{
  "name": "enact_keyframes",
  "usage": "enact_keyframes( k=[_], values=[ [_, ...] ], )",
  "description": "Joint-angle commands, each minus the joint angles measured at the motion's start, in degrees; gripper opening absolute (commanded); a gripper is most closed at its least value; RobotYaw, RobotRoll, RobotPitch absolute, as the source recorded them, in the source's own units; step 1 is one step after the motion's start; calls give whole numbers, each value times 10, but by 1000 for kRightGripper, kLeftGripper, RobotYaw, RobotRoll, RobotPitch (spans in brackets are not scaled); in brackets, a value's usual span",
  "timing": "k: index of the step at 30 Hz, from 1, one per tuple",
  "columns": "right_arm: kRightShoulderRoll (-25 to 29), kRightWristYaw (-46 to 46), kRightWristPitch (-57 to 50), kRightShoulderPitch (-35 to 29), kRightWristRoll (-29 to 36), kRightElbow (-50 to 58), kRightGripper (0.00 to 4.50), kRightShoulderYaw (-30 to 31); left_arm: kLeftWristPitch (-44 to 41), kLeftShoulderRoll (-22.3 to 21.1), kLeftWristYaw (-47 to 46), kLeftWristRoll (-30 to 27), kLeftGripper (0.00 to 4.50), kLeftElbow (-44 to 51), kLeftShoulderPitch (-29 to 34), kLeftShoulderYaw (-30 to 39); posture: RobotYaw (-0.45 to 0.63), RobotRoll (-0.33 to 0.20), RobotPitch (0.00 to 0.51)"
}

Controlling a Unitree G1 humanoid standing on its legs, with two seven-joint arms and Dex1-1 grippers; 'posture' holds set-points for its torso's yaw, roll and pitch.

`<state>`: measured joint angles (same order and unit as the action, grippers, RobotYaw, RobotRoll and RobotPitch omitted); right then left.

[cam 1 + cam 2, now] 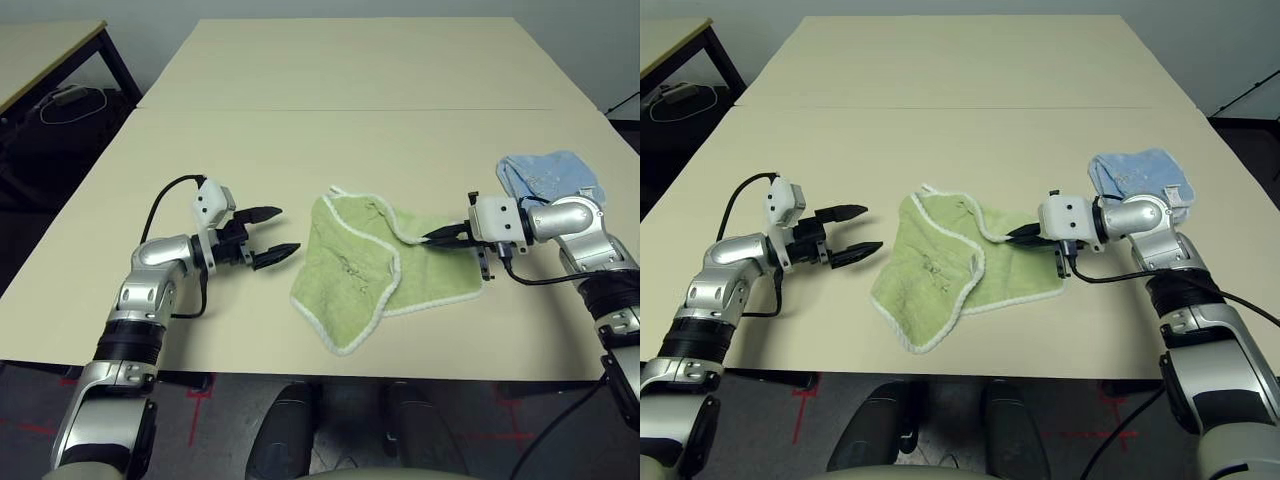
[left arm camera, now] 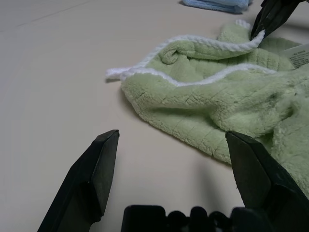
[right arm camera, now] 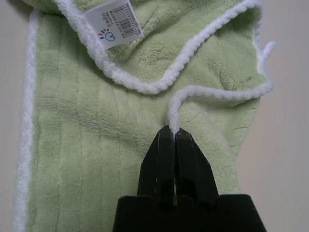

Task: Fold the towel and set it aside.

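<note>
The towel, light green with white stitched edging, is lying rumpled and partly doubled over on the pale surface, between the two sets of fingers and nearer the right set. Its upper layer is folding across the lower one at an angle, and a small dark mark is showing on the top face toward the left fingers. A white printed tag is lying on the cloth just beyond the right fingertips, beside the curling white border. The right gripper is reaching in from the towel's right side, and its black fingers are pressing together, pinching a raised loop of the white edging at their very tips. The left gripper is hovering just off the towel's left side, apart from the cloth, and its fingers are standing spread wide with bare surface between them. The towel's near edge is lying just ahead of the left fingertips, not touching them. A smaller light blue cloth is sitting bunched on the surface behind the right wrist, apart from the towel.
</note>
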<state>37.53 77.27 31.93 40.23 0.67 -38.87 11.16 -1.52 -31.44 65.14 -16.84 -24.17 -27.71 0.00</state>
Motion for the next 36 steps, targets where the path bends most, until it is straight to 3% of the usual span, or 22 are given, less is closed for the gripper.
enact_keyframes(
  k=[1, 10, 24, 30, 36],
  values=[
    [9, -2, 5, 16, 2, -14, 41, -5, 6, 2, 7, 8, 4500, -10, -8, -7, 96, 0, 130],
    [7, -51, -53, 33, 42, -22, 41, -57, 34, 1, 28, -2, 4500, -7, -13, 0, 84, 0, 131],
    [21, -64, -74, -2, 54, 11, 41, -69, -26, -21, 137, -49, 4500, 72, 12, -19, 56, 0, 143],
    [27, -64, -83, -6, 59, 22, 41, -68, -45, -10, 133, -46, 4500, 70, 7, -23, 53, 0, 140],
    [25, -65, -86, -6, 59, 23, 41, -66, -1, 3, 97, -22, 4500, 46, -12, -12, 59, 0, 139]
  ],
)
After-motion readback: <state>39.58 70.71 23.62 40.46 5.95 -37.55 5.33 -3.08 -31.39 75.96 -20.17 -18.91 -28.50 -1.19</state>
